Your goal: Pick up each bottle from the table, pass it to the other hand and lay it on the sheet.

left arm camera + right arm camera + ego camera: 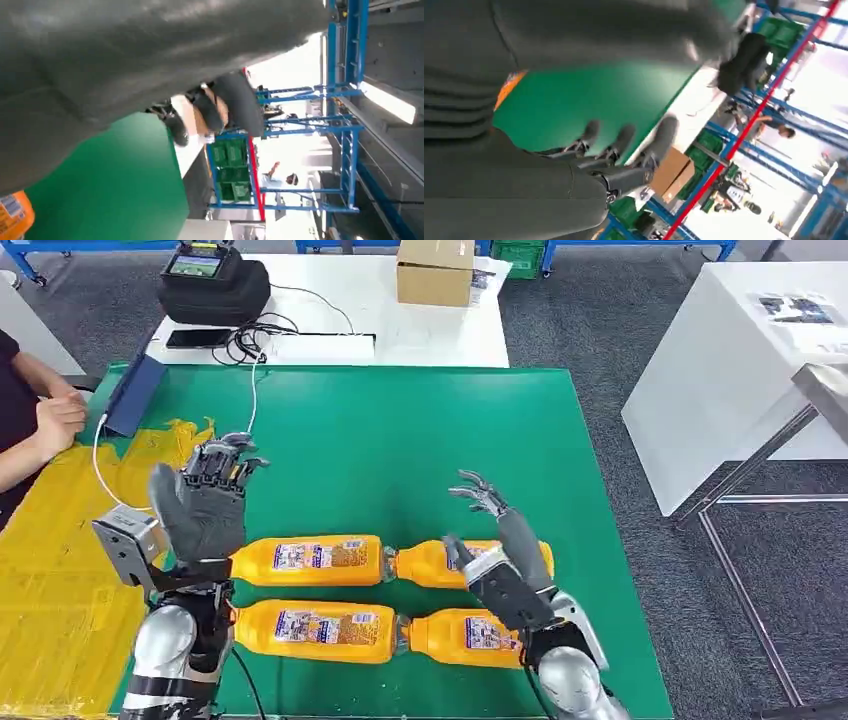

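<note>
I see four orange bottles lying on the green table: far-left bottle [310, 560], far-right bottle [440, 563], near-left bottle [315, 630], near-right bottle [460, 636]. My left hand [205, 505] and right hand [500, 560] hover empty, fingers spread; yellow sheet [60, 570] lies left.

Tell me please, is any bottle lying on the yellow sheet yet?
No, all four bottles lie on the green mat, and the sheet holds none.
</note>
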